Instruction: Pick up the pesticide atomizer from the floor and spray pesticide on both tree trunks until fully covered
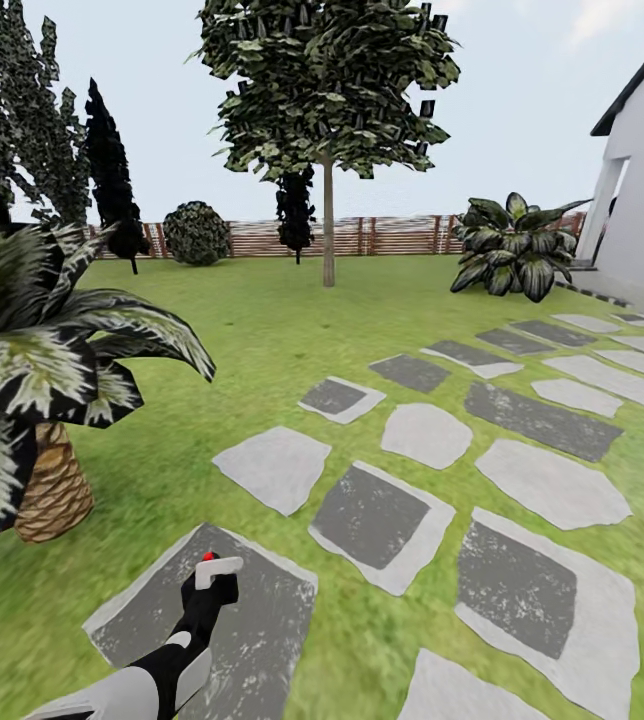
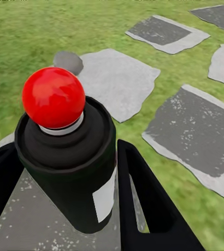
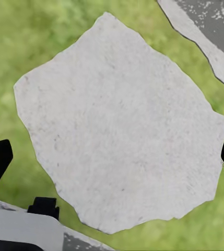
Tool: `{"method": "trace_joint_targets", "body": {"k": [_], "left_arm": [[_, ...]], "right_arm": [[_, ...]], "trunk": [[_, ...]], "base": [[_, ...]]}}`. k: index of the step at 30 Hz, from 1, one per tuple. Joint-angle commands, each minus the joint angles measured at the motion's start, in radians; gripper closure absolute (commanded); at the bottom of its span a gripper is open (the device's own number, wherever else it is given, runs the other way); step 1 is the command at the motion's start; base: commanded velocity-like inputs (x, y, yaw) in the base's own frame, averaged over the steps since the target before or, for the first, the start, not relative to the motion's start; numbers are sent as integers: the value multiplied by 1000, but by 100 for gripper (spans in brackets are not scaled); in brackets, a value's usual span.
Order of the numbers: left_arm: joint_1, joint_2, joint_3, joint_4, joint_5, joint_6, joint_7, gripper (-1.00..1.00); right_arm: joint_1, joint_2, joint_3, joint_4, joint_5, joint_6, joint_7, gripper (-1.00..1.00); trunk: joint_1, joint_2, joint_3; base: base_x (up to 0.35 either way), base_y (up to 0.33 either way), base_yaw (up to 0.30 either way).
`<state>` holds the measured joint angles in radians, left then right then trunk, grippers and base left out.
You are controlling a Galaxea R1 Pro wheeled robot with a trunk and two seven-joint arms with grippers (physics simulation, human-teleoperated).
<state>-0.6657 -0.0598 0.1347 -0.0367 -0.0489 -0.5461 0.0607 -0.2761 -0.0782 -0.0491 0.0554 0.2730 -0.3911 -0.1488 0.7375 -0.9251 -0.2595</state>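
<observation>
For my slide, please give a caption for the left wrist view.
Left gripper holds the pesticide atomizer above grey stepping stones on grass.

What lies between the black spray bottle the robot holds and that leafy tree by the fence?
In the head view, grey stepping stones and open green lawn separate the spray bottle from the tree.

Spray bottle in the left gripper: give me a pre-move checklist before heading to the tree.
1. Spray bottle between the left gripper fingers: ok.
2. Red tip uncovered: ok.
3. Tree trunk in sight, far across the lawn: ok.
4. Within spraying range: not ok.
5. White specks on the trunk: cannot tell at this distance.
6. Right gripper empty, over a pale stone: ok.
</observation>
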Motion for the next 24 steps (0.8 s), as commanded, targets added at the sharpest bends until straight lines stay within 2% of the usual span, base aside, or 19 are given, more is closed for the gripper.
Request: {"method": "trace_joint_targets", "body": {"k": [1,13,24], "left_arm": [[0,0,-1,0,0,0,0,100],[0,0,-1,0,0,0,0,100],[0,0,-1,0,0,0,0,100]], "right_arm": [[0,0,0,0,0,0,0,-100],[0,0,0,0,0,0,0,-100],[0,0,0,0,0,0,0,-100]], "trunk": [[0,0,0],[0,0,0],[0,0,0]], "base": [[231,0,0],[82,0,0],[308,0,0]]}}
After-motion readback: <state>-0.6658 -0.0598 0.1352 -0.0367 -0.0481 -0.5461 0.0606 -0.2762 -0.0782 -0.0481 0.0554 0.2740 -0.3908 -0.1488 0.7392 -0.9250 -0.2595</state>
